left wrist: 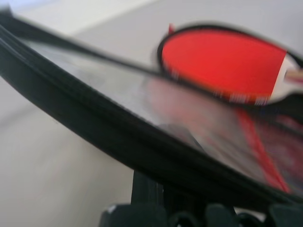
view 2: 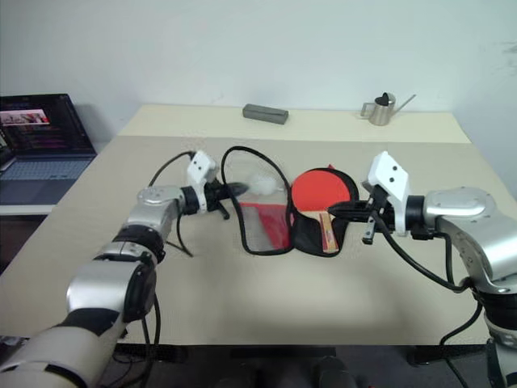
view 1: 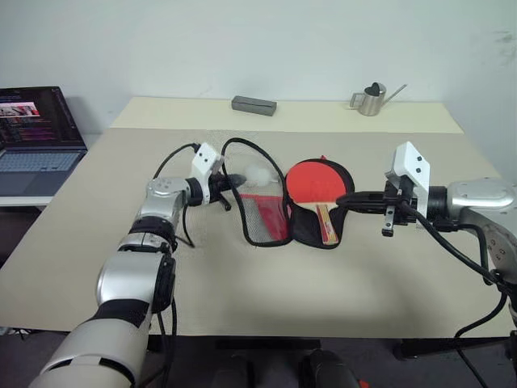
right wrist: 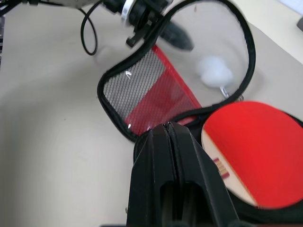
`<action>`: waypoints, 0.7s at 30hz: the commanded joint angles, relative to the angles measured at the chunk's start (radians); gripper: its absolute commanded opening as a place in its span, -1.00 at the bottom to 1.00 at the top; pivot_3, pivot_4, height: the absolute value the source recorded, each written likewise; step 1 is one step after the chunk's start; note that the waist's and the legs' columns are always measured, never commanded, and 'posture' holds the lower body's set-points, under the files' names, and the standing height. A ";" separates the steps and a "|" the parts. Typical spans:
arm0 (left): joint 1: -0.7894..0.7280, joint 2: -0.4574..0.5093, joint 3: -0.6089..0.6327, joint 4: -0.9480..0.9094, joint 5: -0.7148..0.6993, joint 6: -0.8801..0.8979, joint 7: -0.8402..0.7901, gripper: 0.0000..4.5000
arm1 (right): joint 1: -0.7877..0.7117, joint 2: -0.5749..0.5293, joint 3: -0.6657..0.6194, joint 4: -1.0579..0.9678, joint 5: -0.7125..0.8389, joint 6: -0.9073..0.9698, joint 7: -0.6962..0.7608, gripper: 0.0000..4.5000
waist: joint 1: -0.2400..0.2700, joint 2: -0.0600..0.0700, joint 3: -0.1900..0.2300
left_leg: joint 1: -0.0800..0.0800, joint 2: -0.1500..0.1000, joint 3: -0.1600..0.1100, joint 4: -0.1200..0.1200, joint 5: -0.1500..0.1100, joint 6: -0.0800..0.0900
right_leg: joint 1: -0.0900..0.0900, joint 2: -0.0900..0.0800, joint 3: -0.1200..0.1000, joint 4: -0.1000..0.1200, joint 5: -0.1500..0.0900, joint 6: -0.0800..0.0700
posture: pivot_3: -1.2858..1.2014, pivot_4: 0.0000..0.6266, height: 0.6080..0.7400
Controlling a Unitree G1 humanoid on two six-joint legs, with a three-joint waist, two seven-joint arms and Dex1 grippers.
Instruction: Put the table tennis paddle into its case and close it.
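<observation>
Frame centre: left claw [view 1: 234, 181] pinching case [view 1: 266, 212] flap, lifting it. Paddle [view 1: 315, 186] lying in open half. Right claw [view 1: 346, 199] pressed together, pinning case edge on desk [view 1: 242, 275].

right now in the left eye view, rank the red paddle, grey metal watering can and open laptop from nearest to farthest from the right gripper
1. Red table tennis paddle, beside the right gripper, in the case.
2. Grey metal watering can, at the table's far edge.
3. Open laptop, off the table's left side.
</observation>
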 commanded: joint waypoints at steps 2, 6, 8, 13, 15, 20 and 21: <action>-0.068 -0.040 0.003 0.002 0.002 -0.023 -0.028 -0.98 | 0.008 -0.032 -0.063 -0.061 0.030 0.017 -0.019 -1.00 | 0.000 0.000 0.000 | 0.000 0.000 0.000 0.000 0.000 0.000 | 0.000 0.000 0.000 0.000 0.000 0.000 | 0.03 -0.52 1.00; -0.105 -0.096 -0.015 0.017 0.024 -0.024 -0.047 -0.98 | 0.029 -0.056 -0.105 -0.092 0.055 0.052 -0.036 -1.00 | 0.001 0.000 0.000 | 0.000 0.000 0.000 0.000 0.000 0.000 | 0.000 0.000 0.000 0.000 0.000 0.000 | 0.03 -0.52 1.00; -0.124 -0.127 -0.024 0.026 0.038 -0.028 -0.049 -0.98 | 0.041 -0.073 -0.137 -0.106 0.073 0.073 -0.046 -1.00 | 0.001 0.000 0.000 | 0.000 0.000 0.000 0.000 0.000 0.000 | 0.000 0.000 0.000 0.000 0.000 0.000 | 0.03 -0.52 1.00; -0.157 -0.225 -0.056 0.044 0.075 -0.032 -0.079 -0.98 | 0.090 -0.140 -0.264 -0.137 0.125 0.139 -0.061 -1.00 | 0.004 -0.001 0.000 | 0.000 -0.001 0.000 0.000 0.000 0.000 | 0.000 0.000 0.000 0.000 0.000 0.000 | 0.03 -0.52 1.00; -0.160 -0.254 -0.066 0.049 0.087 -0.032 -0.093 -0.98 | 0.114 -0.173 -0.324 -0.146 0.144 0.159 -0.058 -1.00 | 0.005 -0.001 0.000 | 0.000 -0.001 0.000 0.000 0.000 0.000 | 0.000 0.000 0.000 -0.001 0.000 0.000 | 0.03 -0.52 1.00; -0.160 -0.308 -0.079 0.057 0.111 -0.035 -0.106 -0.98 | 0.134 -0.236 -0.430 -0.154 0.188 0.197 -0.067 -1.00 | -0.001 -0.001 0.000 | 0.001 0.000 0.001 0.000 0.000 0.000 | 0.000 0.001 0.001 0.000 0.000 0.000 | 0.03 -0.52 1.00; -0.160 -0.315 -0.079 0.057 0.111 -0.034 -0.108 -0.98 | 0.134 -0.243 -0.439 -0.153 0.191 0.198 -0.072 -1.00 | -0.001 -0.001 0.000 | 0.001 0.000 0.001 0.000 0.000 0.000 | 0.000 0.001 0.002 0.000 0.000 0.000 | 0.03 -0.52 1.00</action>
